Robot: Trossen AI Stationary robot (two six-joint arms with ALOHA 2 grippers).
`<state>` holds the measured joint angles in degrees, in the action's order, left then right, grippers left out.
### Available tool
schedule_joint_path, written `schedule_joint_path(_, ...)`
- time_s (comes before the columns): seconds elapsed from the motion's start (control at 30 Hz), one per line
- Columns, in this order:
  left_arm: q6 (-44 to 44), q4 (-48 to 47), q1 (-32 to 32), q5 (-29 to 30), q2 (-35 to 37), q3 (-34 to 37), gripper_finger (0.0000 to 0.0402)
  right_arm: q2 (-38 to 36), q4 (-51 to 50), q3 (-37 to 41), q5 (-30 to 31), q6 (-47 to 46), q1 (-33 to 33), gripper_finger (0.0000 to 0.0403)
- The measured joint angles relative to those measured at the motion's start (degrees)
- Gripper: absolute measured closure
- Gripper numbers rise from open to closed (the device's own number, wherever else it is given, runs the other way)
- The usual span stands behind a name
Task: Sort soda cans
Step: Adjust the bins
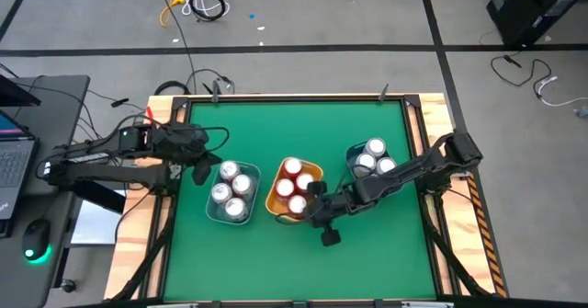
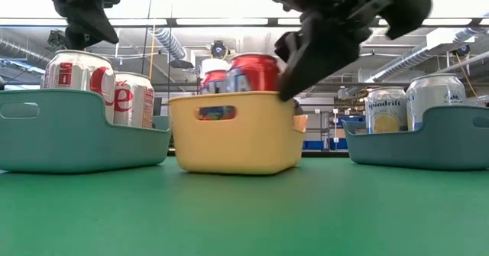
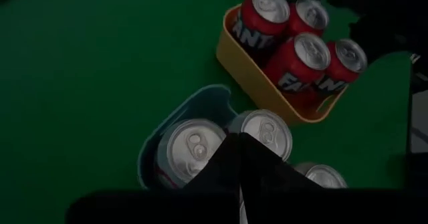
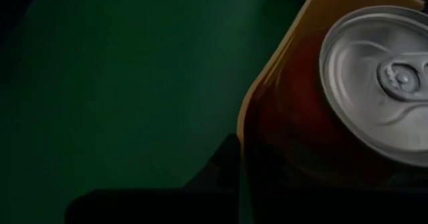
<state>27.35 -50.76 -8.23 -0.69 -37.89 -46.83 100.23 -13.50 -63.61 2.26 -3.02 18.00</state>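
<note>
Red Fanta cans (image 3: 294, 63) fill the yellow bin (image 1: 276, 200); the left arm's fingers are closed on nothing, the right arm's on the bin's rim.

Four red soda cans (image 1: 292, 187) stand upright, packed together mid-table. Four silver-grey diet cola cans (image 1: 231, 190) stand upright in a cluster toward the table's left edge. Three pale seltzer cans (image 1: 372, 158) stand upright toward the right edge.

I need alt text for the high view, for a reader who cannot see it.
Seen from above, three bins of soda cans sit on a green table: silver cans left, red cans in the yellow bin, more silver cans right. The right gripper is beside the yellow bin; the left gripper waits by the left bin.
</note>
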Motion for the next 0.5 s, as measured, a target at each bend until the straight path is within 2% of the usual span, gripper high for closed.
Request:
schedule_joint_path(0.2, -1.46, 0.37, 0.00, -0.22, 0.00, 0.00, 0.0402, -1.37, -5.75, -0.08, -4.36, 6.34, 0.00, 0.0393)
schedule_joint_path(0.37, -7.51, 1.02, 0.00, -2.31, 0.00, 0.02, 0.0402, -1.23, -6.24, -0.16, -4.83, 6.22, 0.00, 0.0383)
schedule_joint_path(0.5, -12.55, 6.46, 0.32, -7.36, 0.04, 0.02, 0.0402, -1.63, -6.73, -0.39, -4.65, 2.70, 0.08, 0.0351)
